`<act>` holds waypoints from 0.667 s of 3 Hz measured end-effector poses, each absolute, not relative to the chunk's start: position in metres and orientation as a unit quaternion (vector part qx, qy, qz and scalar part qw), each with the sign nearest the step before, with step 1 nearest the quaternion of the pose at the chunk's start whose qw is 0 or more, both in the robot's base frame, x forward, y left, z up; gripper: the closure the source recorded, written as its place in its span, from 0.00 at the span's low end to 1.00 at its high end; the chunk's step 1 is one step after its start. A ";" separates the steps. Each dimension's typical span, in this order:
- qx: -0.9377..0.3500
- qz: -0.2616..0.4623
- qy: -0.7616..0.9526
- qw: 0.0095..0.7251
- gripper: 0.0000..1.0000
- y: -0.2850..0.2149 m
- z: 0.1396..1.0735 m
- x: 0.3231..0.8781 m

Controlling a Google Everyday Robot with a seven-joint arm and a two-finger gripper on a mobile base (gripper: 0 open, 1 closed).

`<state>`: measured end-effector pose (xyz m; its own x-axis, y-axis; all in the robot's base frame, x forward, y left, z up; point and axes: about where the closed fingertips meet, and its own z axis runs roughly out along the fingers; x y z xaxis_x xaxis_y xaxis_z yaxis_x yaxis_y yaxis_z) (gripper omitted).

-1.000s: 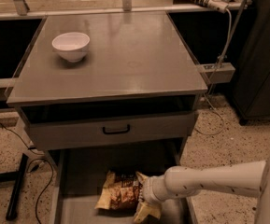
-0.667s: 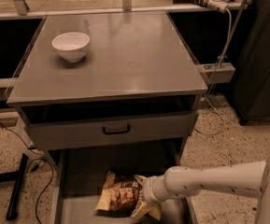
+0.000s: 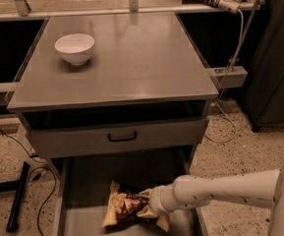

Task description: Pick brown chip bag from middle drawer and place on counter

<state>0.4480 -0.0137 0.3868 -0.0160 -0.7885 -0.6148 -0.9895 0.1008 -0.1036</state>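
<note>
The brown chip bag [image 3: 123, 208], dark in the middle with tan edges, lies on the floor of the open middle drawer [image 3: 82, 222] at the bottom of the view. My gripper [image 3: 149, 208] reaches in from the right on a white arm and sits against the bag's right side, partly over it. The counter [image 3: 131, 58] is the broad grey cabinet top above.
A white bowl [image 3: 74, 48] stands on the counter's back left. A closed drawer front with a black handle [image 3: 122, 137] sits above the open drawer. Cables and a black stand foot [image 3: 16, 195] lie on the speckled floor at left. A dark cabinet [image 3: 274, 58] stands at right.
</note>
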 end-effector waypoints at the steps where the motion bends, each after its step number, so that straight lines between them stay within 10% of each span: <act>1: -0.645 0.183 0.689 0.275 0.88 -0.014 0.387 0.448; 2: -0.647 0.183 0.688 0.273 1.00 -0.014 0.392 0.447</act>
<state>0.4470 -0.0136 0.3924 -0.0130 -0.7903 -0.6126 -0.9903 0.0950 -0.1016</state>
